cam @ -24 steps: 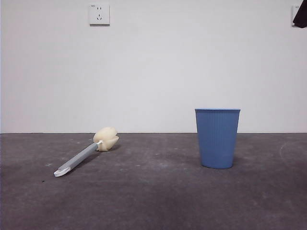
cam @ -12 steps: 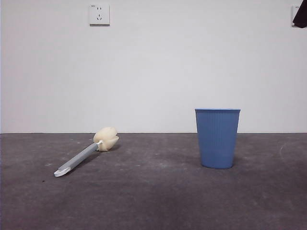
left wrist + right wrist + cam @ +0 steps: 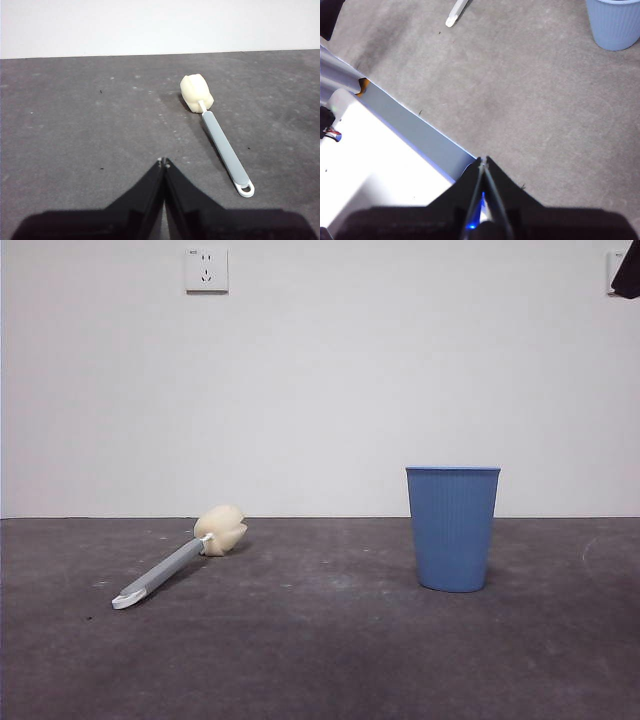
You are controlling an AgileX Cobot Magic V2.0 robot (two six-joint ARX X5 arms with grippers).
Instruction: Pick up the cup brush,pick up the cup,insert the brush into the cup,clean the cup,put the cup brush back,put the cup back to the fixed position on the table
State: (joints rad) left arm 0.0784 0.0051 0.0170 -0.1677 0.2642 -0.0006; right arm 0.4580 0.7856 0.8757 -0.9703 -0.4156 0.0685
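Observation:
The cup brush (image 3: 180, 560) lies flat on the table (image 3: 320, 660) at the left, its cream sponge head towards the back and its white tip towards the front. The light blue cup (image 3: 453, 528) stands upright at the right. In the left wrist view the brush (image 3: 215, 130) lies ahead and to one side of my left gripper (image 3: 163, 161), which is shut and empty above the table. My right gripper (image 3: 483, 160) is shut and empty, high above the table edge; the cup (image 3: 614, 22) and the brush's white tip (image 3: 454, 14) show far from it.
A white wall with a socket (image 3: 207, 269) stands behind the table. A black arm tip (image 3: 627, 272) shows at the top right corner. In the right wrist view a white and grey frame (image 3: 395, 150) borders the table edge.

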